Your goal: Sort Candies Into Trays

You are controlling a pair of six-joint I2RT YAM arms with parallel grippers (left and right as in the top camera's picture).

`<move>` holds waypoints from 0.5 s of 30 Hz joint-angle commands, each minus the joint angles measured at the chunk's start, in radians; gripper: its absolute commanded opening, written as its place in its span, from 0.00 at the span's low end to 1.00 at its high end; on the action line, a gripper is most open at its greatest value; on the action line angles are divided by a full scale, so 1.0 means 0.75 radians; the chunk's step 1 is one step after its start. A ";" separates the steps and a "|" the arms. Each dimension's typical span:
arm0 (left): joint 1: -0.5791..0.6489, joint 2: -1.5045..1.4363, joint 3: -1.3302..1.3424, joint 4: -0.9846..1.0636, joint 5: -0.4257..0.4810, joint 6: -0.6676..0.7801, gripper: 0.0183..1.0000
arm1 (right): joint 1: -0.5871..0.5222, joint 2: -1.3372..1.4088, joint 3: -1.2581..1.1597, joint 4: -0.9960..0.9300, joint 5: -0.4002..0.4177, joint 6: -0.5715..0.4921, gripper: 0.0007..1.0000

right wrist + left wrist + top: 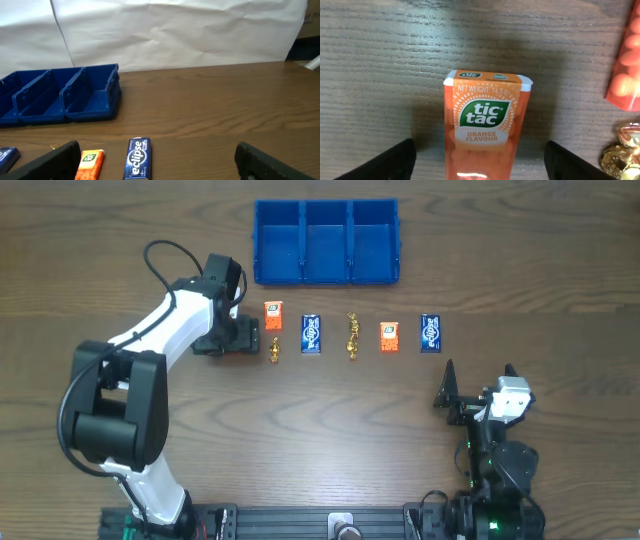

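The left gripper (480,167) (228,338) has its jaws spread wide, one on each side of an orange mint box (487,125). The box lies flat on the tabletop (380,60) with its white-capped end pointing away from the jaws. Bare wood shows between the box and each jaw, so nothing is gripped. Just beside that box lie a second orange box (626,60) (272,313) and a gold-wrapped candy (620,155) (275,352). In the top view these two sit close to the right of the gripper, the box farther up the tabletop than the candy.

The right gripper (157,150) (478,385) is near its own base with its jaws also wide apart and nothing between them. It is well short of the row of sweets. Ahead of it lie a blue gum pack (137,159) (431,333) and a third orange box (90,162) (389,337) side by side. Farther along the row toward the left arm are more gold-wrapped candies (352,335) and another blue pack (312,333).

Beyond the row, at the far side of the tabletop, stands the blue tray (326,278) (95,105) with three compartments side by side.
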 commanded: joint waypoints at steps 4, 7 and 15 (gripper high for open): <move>0.006 0.012 0.020 0.009 -0.003 -0.015 0.61 | 0.006 -0.005 -0.002 -0.010 0.018 -0.008 1.00; 0.006 0.012 0.020 0.009 -0.003 -0.015 0.52 | 0.006 -0.005 -0.002 -0.010 0.018 -0.008 1.00; 0.006 0.012 0.020 0.009 -0.008 -0.016 0.37 | 0.006 -0.005 -0.002 -0.010 0.018 -0.008 1.00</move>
